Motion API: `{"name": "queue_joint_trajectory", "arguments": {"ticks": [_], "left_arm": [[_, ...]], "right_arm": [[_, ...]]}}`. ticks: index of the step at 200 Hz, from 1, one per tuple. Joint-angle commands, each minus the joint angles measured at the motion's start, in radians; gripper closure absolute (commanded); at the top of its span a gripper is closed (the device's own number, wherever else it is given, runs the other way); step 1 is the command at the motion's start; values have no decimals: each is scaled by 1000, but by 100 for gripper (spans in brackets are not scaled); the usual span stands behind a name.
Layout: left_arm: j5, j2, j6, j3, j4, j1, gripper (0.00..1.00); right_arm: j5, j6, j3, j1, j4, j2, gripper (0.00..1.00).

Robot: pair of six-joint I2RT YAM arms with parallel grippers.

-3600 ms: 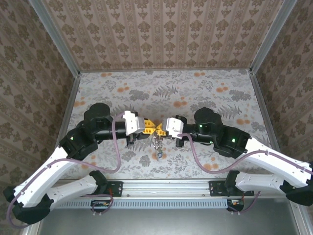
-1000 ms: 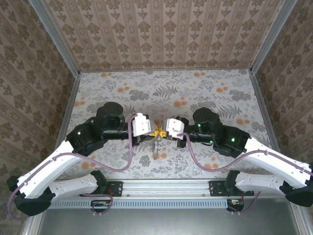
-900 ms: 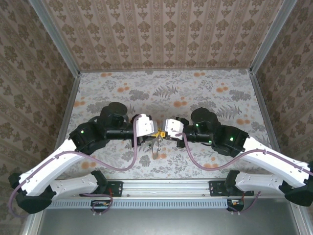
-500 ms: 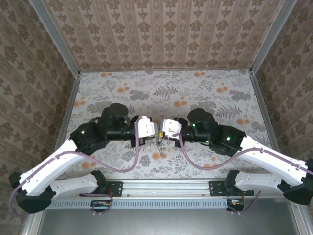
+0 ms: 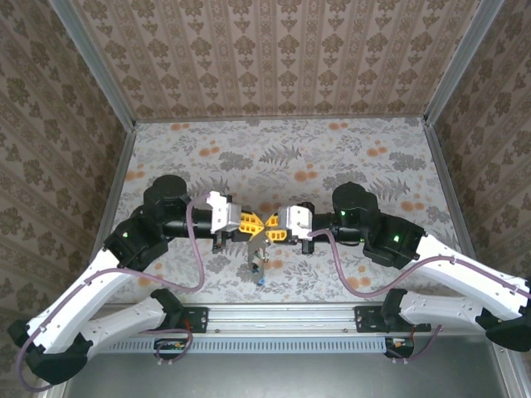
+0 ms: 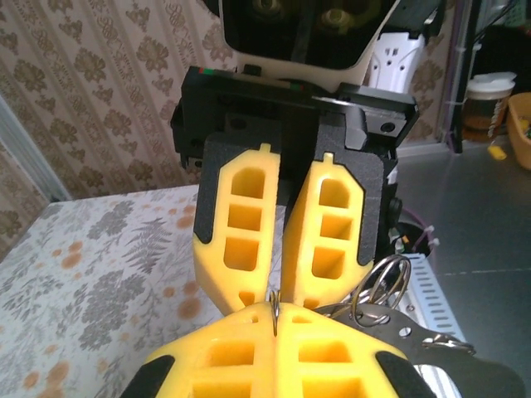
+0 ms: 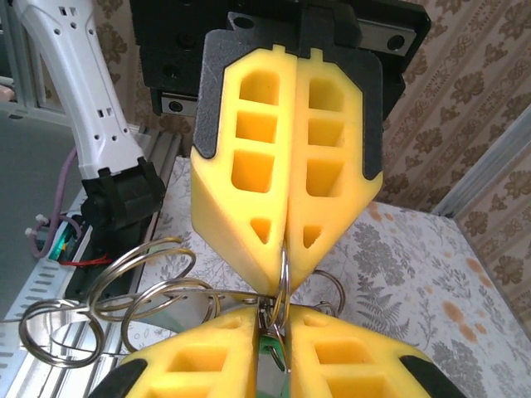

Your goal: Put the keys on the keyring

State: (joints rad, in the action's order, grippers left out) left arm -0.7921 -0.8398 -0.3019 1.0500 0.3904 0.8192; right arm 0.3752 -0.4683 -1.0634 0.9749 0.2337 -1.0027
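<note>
While left pincer (image 7: 286, 278) clamps the keyring (image 7: 283, 294), right pincer (image 7: 274, 322) slightly parted

Top view looks down from above and behind on the whole surface (image 5: 348, 157). Each wrist view faces the opposite fingers (image 6: 241, 224) close up; all share that meeting spot.

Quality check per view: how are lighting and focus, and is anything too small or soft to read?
Top external: even light, no glare, but the keys are too small to resolve. Left wrist: the left gripper, close to the lens, looks soft. Right wrist: the keyring wire reads crisply; the right gripper below it blurs.
</note>
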Motion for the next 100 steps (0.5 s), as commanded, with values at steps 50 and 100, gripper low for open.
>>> {"name": "queue_joint_trajectory", "arguments": {"ticks": [50, 100], "left_arm": [[-106, 32, 92, -49, -184, -23, 100], [72, -6, -49, 45, 76, -2, 91]], "right_arm": [[-1, 19, 11, -10, -33, 43, 100], [-106, 9, 26, -10, -27, 81, 100]]}}
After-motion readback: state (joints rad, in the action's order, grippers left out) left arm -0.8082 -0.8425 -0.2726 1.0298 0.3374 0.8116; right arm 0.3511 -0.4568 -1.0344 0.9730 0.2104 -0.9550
